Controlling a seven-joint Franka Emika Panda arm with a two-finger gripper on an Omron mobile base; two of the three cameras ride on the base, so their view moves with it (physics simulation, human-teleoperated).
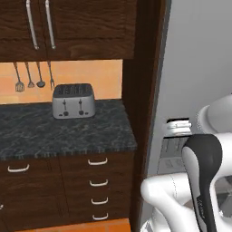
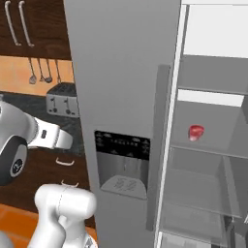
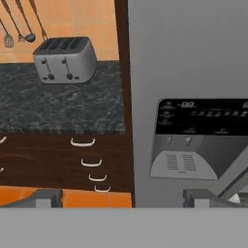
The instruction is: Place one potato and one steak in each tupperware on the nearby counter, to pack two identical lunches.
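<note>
Red steak (image 2: 196, 131) on fridge shelf; dark speckled counter (image 1: 54, 131).

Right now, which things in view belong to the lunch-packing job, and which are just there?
Job:
steak, on a shelf in the open fridge
counter
gripper, open, holding nothing

Just there:
toaster
hanging utensils
fridge's dispenser panel
cabinet drawers

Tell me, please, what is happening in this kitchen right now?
The robot arm is parked in front of a grey fridge, and its gripper is open and holding nothing. The fridge's right side stands open, and a steak lies on one of its shelves, untouched. To the left, the dark counter carries a silver toaster. Nothing has been picked up at this moment, so the lunch packing looks not yet begun from here.
</note>
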